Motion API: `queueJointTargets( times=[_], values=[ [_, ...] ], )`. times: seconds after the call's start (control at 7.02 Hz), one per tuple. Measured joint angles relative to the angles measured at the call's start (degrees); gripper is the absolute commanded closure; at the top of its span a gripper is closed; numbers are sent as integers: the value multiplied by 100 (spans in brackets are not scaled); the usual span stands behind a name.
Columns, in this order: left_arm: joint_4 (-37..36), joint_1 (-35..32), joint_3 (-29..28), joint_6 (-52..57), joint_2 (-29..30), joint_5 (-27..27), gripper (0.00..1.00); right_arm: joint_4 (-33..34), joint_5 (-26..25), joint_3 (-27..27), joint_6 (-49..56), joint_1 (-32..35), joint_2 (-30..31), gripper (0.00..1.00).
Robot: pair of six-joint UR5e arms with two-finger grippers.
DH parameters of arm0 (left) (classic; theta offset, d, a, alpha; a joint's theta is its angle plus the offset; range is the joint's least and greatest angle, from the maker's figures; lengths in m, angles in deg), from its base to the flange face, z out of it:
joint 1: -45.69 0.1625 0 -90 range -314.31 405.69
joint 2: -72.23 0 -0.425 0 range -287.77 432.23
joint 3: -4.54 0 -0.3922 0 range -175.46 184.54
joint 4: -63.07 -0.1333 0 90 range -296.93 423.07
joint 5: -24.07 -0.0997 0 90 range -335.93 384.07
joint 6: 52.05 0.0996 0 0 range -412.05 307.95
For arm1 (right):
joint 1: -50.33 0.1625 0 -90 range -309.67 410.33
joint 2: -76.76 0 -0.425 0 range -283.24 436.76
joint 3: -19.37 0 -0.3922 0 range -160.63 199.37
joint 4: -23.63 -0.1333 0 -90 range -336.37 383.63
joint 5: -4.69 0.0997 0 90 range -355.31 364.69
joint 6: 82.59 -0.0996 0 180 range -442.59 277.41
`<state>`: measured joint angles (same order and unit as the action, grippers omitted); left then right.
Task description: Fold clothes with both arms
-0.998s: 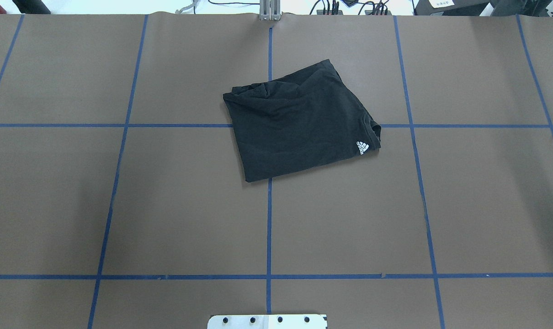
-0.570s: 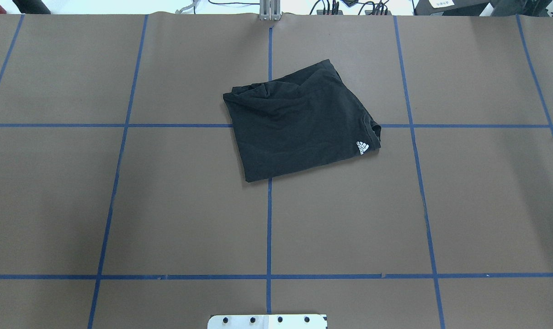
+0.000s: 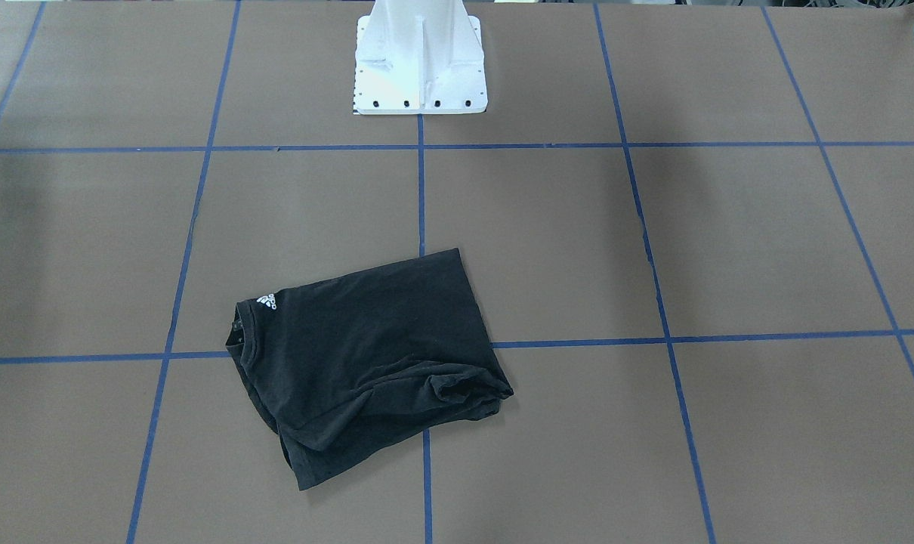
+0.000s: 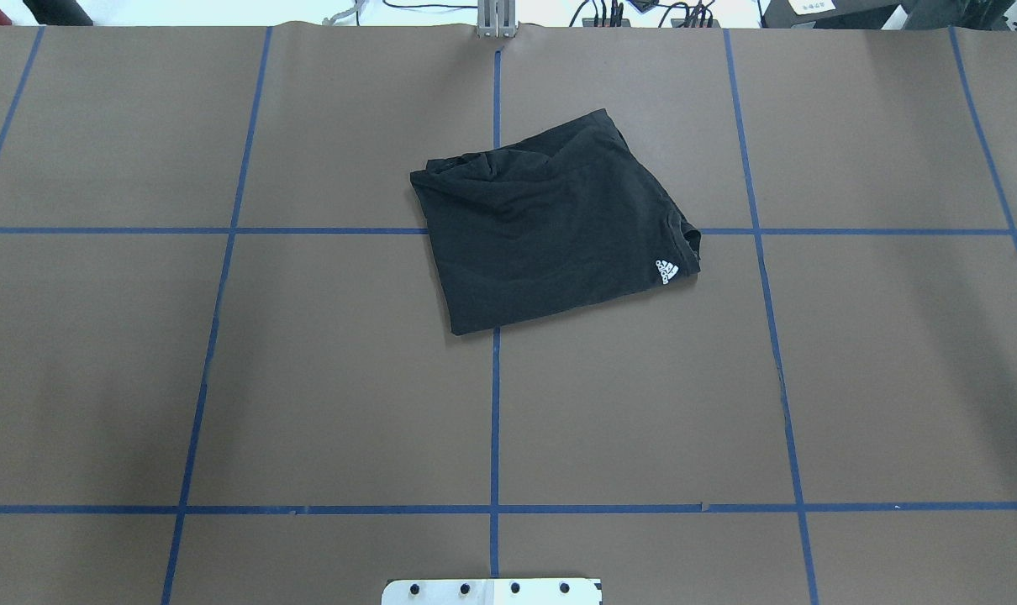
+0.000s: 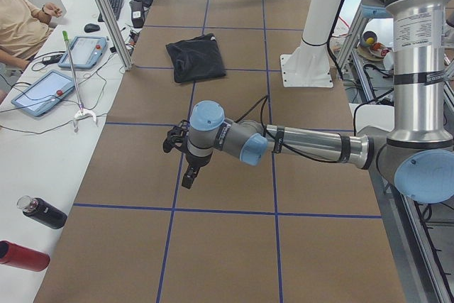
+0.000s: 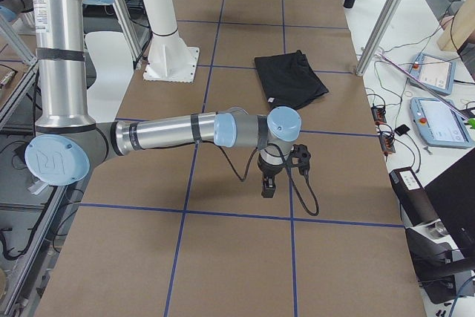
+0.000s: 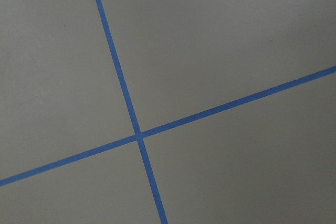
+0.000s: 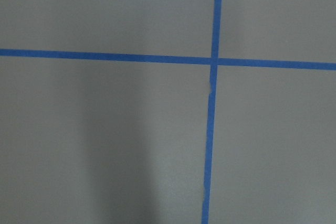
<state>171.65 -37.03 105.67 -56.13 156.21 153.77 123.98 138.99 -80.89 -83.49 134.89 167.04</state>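
**Shirt folded mid-desk; both tools open**

I see the black T-shirt point(image 4: 550, 227) lying folded on the desk point(image 4: 223, 378), across a crossing of the blue tape lines point(image 4: 495, 420). Its white logo point(image 4: 666, 270) faces up and its underside is hidden. The left tool point(image 5: 190, 175) and right tool point(image 6: 268, 187) hang over the desk, well apart from the shirt. They show in the side views only, with their jaws wide open. Both wrist cams show only desk and tape.

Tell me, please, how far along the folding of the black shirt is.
Done: the T-shirt lies folded into a compact packet, logo up. In hand: nothing; the left arm and right arm hang over the table, apart from it. Left: perhaps smoothing the bunched edge on the far side.
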Motion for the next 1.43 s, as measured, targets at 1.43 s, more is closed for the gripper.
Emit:
queueJointTargets(
  times=[1.43],
  values=[
    [-37, -188, 319, -590, -30, 671, 0, -591, -134, -131, -52, -343, 22, 0]
  ],
)
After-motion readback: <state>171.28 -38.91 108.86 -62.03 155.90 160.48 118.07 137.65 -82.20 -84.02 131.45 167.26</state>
